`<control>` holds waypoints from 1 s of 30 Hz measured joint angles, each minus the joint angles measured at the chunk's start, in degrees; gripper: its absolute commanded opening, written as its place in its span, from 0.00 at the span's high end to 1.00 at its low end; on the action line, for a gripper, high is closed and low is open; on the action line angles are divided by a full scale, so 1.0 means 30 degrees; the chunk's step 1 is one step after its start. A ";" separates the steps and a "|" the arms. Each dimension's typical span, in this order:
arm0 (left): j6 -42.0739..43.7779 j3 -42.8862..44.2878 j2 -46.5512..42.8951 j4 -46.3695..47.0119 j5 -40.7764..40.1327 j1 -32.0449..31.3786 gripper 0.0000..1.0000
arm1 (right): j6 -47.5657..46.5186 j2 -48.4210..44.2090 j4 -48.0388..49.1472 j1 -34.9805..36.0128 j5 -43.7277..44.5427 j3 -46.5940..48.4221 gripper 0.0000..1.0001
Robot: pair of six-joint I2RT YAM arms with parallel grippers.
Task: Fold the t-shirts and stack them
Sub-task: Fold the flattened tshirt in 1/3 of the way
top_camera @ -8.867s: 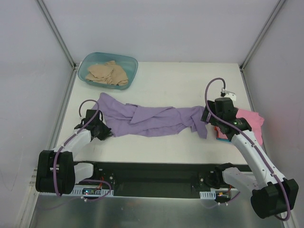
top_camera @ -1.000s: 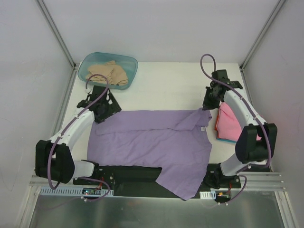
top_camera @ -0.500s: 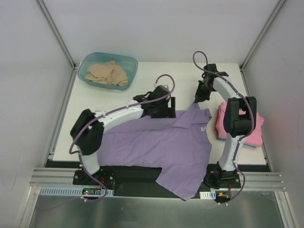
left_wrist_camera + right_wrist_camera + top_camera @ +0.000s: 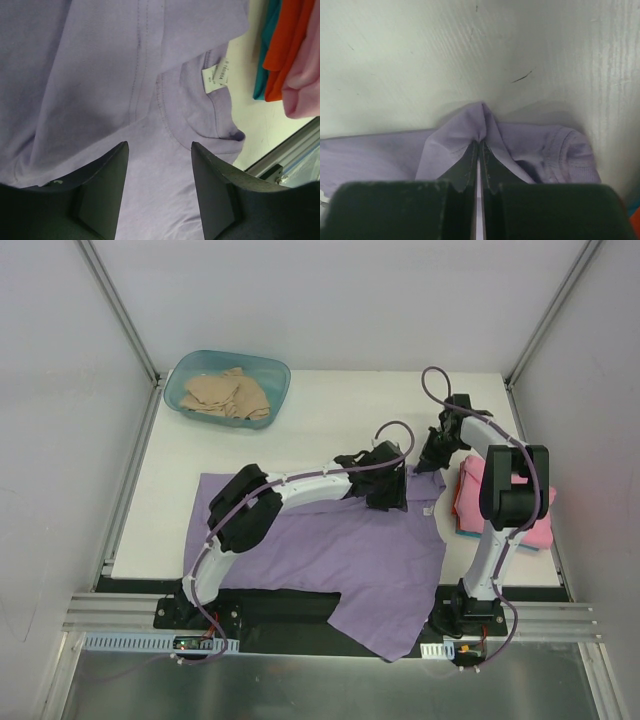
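Here, nearest to you, the soft lavender purple t-shirt (image 4: 330, 550) lies spread on the white tabletop (image 4: 330, 420), and its lower part hangs over the near edge between the two arm bases. Its long axis runs roughly from left to right, with the collar at the far right end.

Your left hand (image 4: 385, 490) reaches across the shirt and hovers just above the cloth close to the collar. Its two dark fingers (image 4: 215, 200) stand apart with nothing between them, so this hand holds nothing. In the left wrist view the collar with its small white label (image 4: 212, 77) lies straight ahead of the fingers, a little to the right, so I judge this hand is the nearer one for a grip at the neck.

A bit farther, your right hand (image 4: 479, 150) is closed tight on a pinch of the purple cloth beside the collar, and the fabric rises there in a small peak.

To the right, the folded pink t-shirt (image 4: 500, 502) rests on other folded cloth, just beside the collar. Farthest, at the left back corner, the crumpled tan t-shirt (image 4: 225, 395) sits inside the teal plastic tub (image 4: 272, 372), well apart from both hands.
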 measured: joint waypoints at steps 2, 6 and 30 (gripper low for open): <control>-0.0255 0.0058 0.0342 0.0073 0.0000 0.0000 0.49 | 0.0000 -0.0087 0.0262 0.0000 -0.0284 -0.0153 0.99; -0.0692 0.0073 0.0816 0.0102 -0.0262 0.0000 0.52 | 0.0000 -0.0131 0.0597 -0.0022 -0.0612 -0.0328 0.99; -0.1632 0.1989 0.2499 -0.0153 -0.3483 -0.0124 0.87 | -0.0080 -0.0364 0.1486 -0.0087 -0.1035 -0.1042 0.99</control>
